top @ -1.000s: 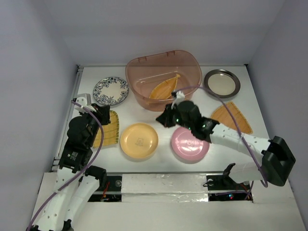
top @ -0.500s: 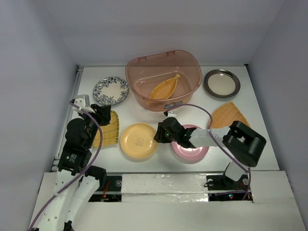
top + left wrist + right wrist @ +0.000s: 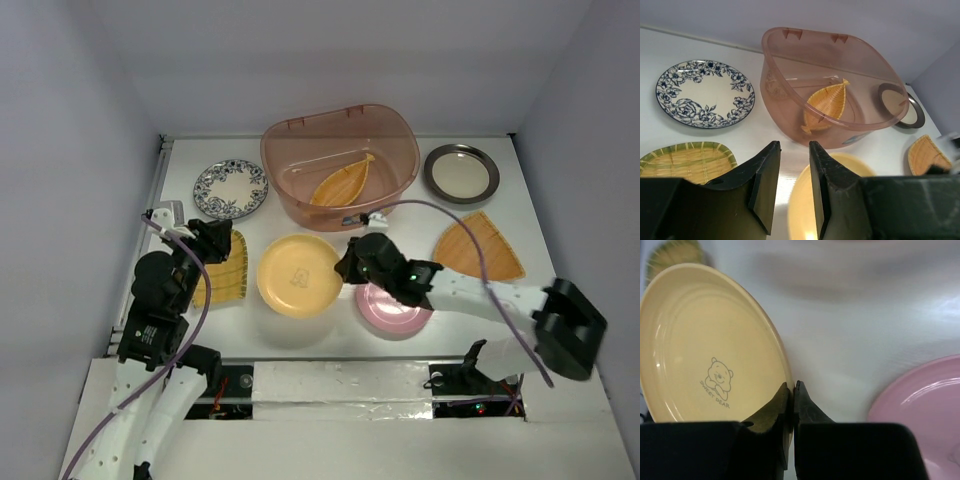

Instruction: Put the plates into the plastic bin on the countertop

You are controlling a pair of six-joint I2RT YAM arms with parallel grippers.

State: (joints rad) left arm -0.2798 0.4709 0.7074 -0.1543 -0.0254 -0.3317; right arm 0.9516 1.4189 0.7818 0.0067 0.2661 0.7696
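My right gripper [image 3: 348,268] is shut on the right rim of the yellow round plate [image 3: 299,274] and holds it lifted off the countertop [image 3: 320,320]; the wrist view shows the plate [image 3: 710,350] pinched between the jaws. The pink plate [image 3: 392,308] lies under the right arm. The plastic bin [image 3: 340,164] holds the orange leaf-shaped plate [image 3: 342,181]. My left gripper [image 3: 215,238] is open and empty above the yellow woven square plate [image 3: 225,268]. The blue-white plate [image 3: 230,188], silver plate [image 3: 460,173] and orange fan-shaped plate [image 3: 478,249] lie on the countertop.
White walls close in the countertop on the left, back and right. The bin stands at the back centre. The arm bases sit at the near edge.
My right gripper closed on the yellow plate's right rim and lifted it; the plate has shifted slightly right and toward the bin. The left arm has barely moved.
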